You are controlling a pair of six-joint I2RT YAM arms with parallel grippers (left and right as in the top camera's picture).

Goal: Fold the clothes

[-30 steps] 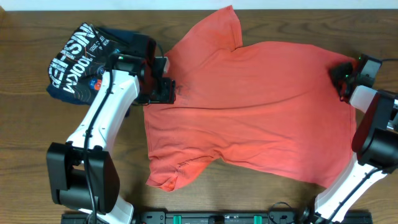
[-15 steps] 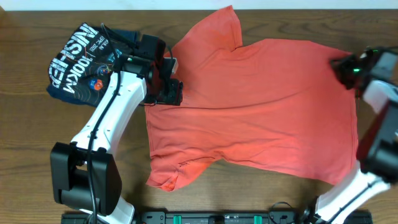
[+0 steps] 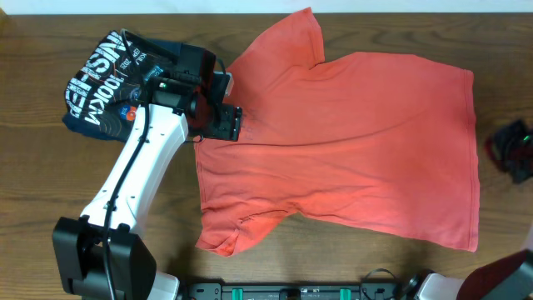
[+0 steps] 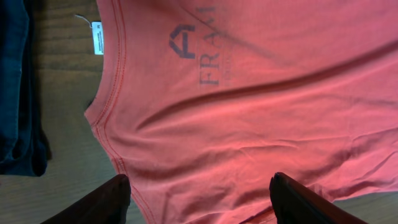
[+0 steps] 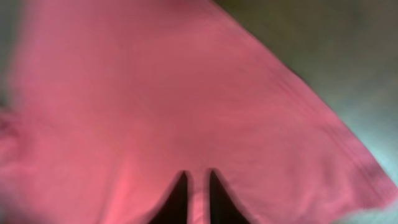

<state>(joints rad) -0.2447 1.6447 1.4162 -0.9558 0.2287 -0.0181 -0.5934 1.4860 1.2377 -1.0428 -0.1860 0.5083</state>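
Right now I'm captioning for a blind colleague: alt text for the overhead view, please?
An orange-red T-shirt lies spread out on a wooden table, with the left gripper over its collar edge. A folded navy shirt lies at upper left; the right gripper is beyond the T-shirt's right edge.

Left hand [image 4: 199, 180] jaws wide apart; right hand [image 5: 198, 175] jaws together.

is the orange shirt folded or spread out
Spread out. The orange shirt lies flat across the table, both sleeves sticking out, body not doubled over.
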